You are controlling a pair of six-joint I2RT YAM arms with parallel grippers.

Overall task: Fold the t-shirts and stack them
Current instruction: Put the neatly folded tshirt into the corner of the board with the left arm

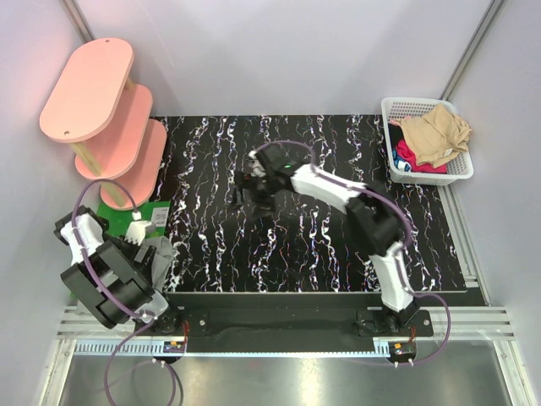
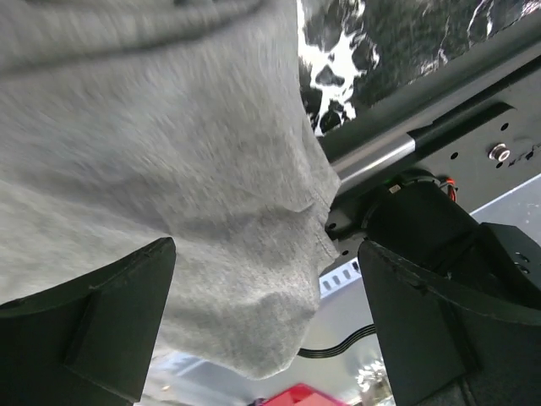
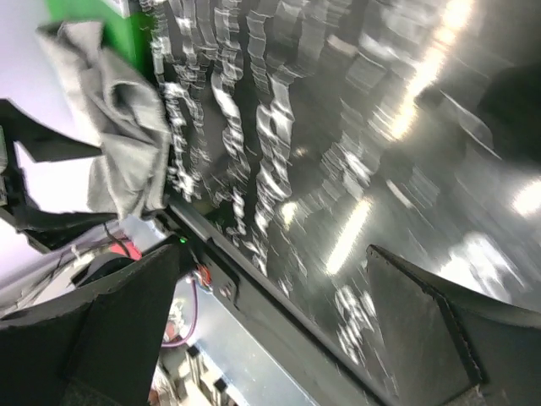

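Observation:
The heather grey t-shirt lies bunched at the table's left near corner and hangs over the edge. In the left wrist view the grey t-shirt fills the upper left and droops between the fingers. My left gripper is open with its jaws wide apart around the hanging cloth, not closed on it. My right gripper is open and empty, hovering over the middle of the black marbled table. The right wrist view also shows the grey t-shirt at the upper left.
A white lattice basket at the back right holds a tan shirt over red and blue ones. A green mat lies at the left edge under a pink tiered shelf. The black base rail runs along the near edge.

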